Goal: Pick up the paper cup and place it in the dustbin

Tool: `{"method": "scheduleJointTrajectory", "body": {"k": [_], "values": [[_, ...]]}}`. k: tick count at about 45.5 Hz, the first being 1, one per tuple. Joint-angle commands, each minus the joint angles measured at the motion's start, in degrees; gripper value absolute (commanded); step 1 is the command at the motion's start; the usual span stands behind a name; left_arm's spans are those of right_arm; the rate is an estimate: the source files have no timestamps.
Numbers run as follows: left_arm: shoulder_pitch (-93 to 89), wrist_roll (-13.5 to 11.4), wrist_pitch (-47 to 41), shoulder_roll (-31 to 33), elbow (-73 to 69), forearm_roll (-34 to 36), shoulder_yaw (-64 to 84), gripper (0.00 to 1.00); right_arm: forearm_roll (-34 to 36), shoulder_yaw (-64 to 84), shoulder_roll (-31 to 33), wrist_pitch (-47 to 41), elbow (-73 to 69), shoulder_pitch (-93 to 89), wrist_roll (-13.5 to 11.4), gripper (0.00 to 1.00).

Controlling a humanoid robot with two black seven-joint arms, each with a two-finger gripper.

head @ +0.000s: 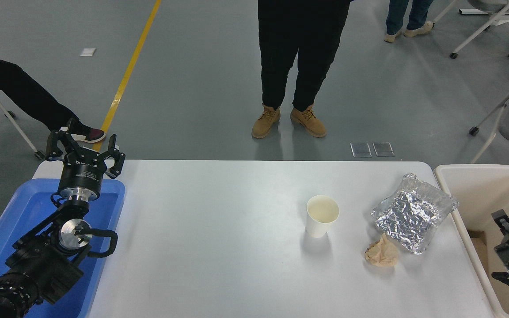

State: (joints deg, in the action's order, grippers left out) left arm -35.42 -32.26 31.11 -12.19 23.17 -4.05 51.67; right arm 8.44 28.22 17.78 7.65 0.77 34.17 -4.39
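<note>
lab/workshop | grey floor (210, 88), yellow line (126, 75), rolling chairs (488, 22)

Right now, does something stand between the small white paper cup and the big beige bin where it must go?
Yes. The crinkled silver foil bag and the crumpled tan paper wad lie on the table between the white paper cup and the beige plastic dustbin.
</note>
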Motion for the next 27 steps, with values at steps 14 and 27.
{"method": "scheduleJointTrajectory", "body": {"k": [14, 27], "values": [[0.0, 0.0, 0.0, 0.1, 0.0, 0.0, 0.0, 0.99, 0.0, 0.0, 0.2, 0.3, 0.0, -0.2, 0.0, 1.00], [0.0, 0.0, 0.0, 0.0, 0.0, 0.0, 0.0, 0.99, 0.1, 0.0, 1.5, 0.3, 0.0, -0.2, 0.0, 1.00]]}}
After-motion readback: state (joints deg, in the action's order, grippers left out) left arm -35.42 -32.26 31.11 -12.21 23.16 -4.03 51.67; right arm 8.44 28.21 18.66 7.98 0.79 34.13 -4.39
